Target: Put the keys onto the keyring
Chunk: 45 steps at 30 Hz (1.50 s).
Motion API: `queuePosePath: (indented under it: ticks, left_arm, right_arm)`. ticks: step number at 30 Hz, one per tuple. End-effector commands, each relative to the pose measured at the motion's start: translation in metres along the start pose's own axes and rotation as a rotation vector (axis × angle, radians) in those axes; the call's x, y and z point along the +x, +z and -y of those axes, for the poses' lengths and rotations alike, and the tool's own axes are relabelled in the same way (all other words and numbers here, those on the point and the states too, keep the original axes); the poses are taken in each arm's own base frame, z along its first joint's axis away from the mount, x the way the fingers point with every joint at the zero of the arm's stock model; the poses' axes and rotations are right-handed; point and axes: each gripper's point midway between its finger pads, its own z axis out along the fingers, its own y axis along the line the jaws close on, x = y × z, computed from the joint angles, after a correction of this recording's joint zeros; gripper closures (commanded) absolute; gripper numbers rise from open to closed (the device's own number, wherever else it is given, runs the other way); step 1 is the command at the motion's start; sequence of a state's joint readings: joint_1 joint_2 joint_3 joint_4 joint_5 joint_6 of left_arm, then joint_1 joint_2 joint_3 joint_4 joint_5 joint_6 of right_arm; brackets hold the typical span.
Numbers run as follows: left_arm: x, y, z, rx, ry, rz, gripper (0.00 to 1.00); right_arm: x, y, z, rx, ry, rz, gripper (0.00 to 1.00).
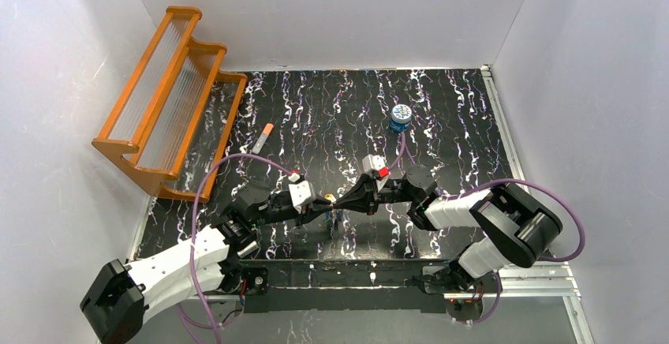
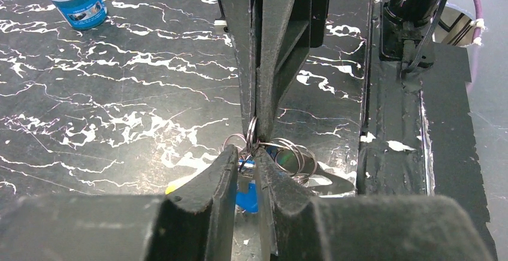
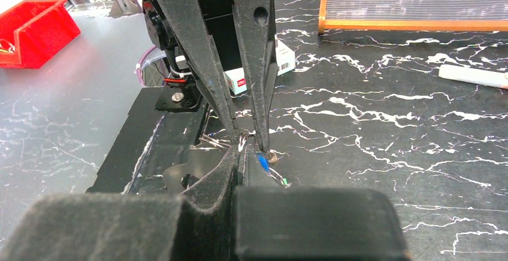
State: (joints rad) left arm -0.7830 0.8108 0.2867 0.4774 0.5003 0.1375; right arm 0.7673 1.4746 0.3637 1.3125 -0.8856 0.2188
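Observation:
My two grippers meet tip to tip near the table's front middle. The keys (image 2: 247, 194) hang there as a bunch with thin wire rings (image 2: 290, 159). A blue head shows between my left fingers, a yellow head (image 2: 174, 186) to their left, and blue and green bits in the right wrist view (image 3: 262, 162). My left gripper (image 2: 248, 156) is nearly shut around the bunch. My right gripper (image 3: 242, 147) is shut on one wire ring (image 2: 253, 130). Both show from above, left (image 1: 331, 200) and right (image 1: 344, 201). No pale cream oval keyring shows clearly.
A small blue tin (image 1: 401, 115) stands at the back right. An orange-tipped white tube (image 1: 263, 137) lies left of centre. An orange rack (image 1: 170, 99) leans at the back left. A red bin (image 3: 36, 30) sits off the table. The black base rail (image 1: 339, 269) runs along the front.

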Motion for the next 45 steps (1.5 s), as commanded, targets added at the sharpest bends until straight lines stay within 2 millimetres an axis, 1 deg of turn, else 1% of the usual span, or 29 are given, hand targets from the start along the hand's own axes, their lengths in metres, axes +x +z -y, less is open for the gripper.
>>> queuePosePath:
  ticks: [1,6,10,12,13,14,19,21,23,24,25,30,32,39,45]
  left_arm:
    - [-0.025,0.005,-0.001,0.019,0.036,0.058,0.85]
    - [-0.032,0.005,-0.002,0.016,0.038,0.084,0.87]
    - [-0.034,0.005,-0.001,0.016,0.036,0.087,1.0]
    - [-0.034,0.005,-0.004,0.004,0.031,0.075,1.0]
    - [-0.033,0.005,-0.006,-0.006,0.029,0.065,1.0]
    - [-0.032,0.004,-0.008,-0.017,0.029,0.056,1.0]
    - [-0.032,0.001,-0.019,-0.073,0.057,0.011,1.0]
    - [-0.03,0.0,-0.022,-0.074,0.081,-0.029,1.0]
    - [-0.022,0.0,-0.023,-0.059,0.09,-0.107,1.0]
    - [-0.017,0.001,-0.022,-0.043,0.089,-0.148,1.0]
    - [-0.018,0.001,-0.023,-0.032,0.096,-0.174,1.0]
    - [-0.009,-0.001,-0.026,0.005,0.105,-0.321,1.0]
    - [-0.01,-0.001,-0.028,0.004,0.108,-0.35,1.0]
    - [-0.017,0.002,-0.032,0.011,0.093,-0.388,1.0]
    - [-0.019,0.009,-0.029,0.034,0.074,-0.389,1.0]
  right_arm:
    - [-0.029,0.006,0.002,-0.016,-0.099,0.07,0.99]
    - [-0.027,0.007,0.005,-0.007,-0.094,0.065,0.99]
    - [-0.026,0.007,0.008,0.002,-0.093,0.061,0.99]
    - [-0.028,0.007,0.01,0.019,-0.093,0.062,0.99]
    - [-0.029,0.006,0.012,0.035,-0.092,0.061,0.96]
    - [-0.028,0.005,0.017,0.067,-0.082,0.056,0.84]
    - [-0.033,-0.003,0.029,0.17,-0.107,0.054,0.53]
    - [-0.035,-0.006,0.033,0.203,-0.122,0.045,0.45]
    - [-0.04,-0.009,0.035,0.225,-0.146,0.039,0.42]
    - [-0.043,-0.009,0.036,0.232,-0.154,0.034,0.41]
    - [-0.045,-0.01,0.038,0.24,-0.165,0.03,0.41]
    - [-0.052,-0.011,0.043,0.257,-0.204,-0.01,0.42]
    - [-0.048,-0.01,0.044,0.245,-0.205,-0.05,0.44]
    - [-0.04,-0.008,0.046,0.194,-0.224,-0.15,0.54]
    - [-0.037,-0.004,0.041,0.134,-0.218,-0.19,0.56]
